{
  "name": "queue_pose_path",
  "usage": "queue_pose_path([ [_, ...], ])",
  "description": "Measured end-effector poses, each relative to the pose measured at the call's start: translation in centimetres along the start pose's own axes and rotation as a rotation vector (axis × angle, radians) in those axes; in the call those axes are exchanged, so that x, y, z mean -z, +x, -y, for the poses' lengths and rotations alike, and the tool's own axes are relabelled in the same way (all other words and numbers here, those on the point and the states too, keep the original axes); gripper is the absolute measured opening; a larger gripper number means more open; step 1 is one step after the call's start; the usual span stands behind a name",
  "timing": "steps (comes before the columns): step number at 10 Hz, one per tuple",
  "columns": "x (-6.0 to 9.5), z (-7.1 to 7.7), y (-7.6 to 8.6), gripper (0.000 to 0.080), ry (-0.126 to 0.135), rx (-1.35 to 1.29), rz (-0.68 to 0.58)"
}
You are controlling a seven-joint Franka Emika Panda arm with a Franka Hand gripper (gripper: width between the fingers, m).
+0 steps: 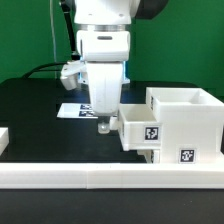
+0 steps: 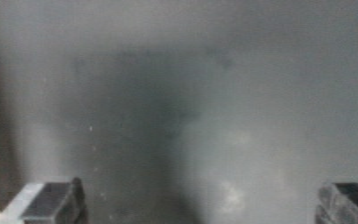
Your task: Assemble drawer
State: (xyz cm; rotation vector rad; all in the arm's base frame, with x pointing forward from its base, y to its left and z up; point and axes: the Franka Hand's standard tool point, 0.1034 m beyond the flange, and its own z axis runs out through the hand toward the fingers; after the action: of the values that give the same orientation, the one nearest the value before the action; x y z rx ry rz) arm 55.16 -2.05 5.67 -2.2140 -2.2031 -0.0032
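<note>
In the exterior view, the tall white plastic cube-like drawer shell (image 1: 183, 125) is seen at the bench's front edge, toward the exterior view's right, with one small shallow white tray (image 1: 138, 130) partly inserted. In the wrist view, the two-finger gripper (image 2: 202, 205) is shown spread and empty above bare black bench (image 2: 176, 100); further insertion is judged outstanding.

Arm vertical, claw (image 1: 104, 126) pointing down, fingers (image 2: 39, 204) spread, empty.
</note>
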Motion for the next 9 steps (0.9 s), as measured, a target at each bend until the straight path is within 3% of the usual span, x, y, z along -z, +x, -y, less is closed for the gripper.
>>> queue_pose_path([
  [6, 0.1, 0.0, 4.0, 0.0649, 0.000, -0.018, -0.013],
  [9, 0.2, 0.1, 4.3, 0.0649, 0.016, -0.013, -0.011],
])
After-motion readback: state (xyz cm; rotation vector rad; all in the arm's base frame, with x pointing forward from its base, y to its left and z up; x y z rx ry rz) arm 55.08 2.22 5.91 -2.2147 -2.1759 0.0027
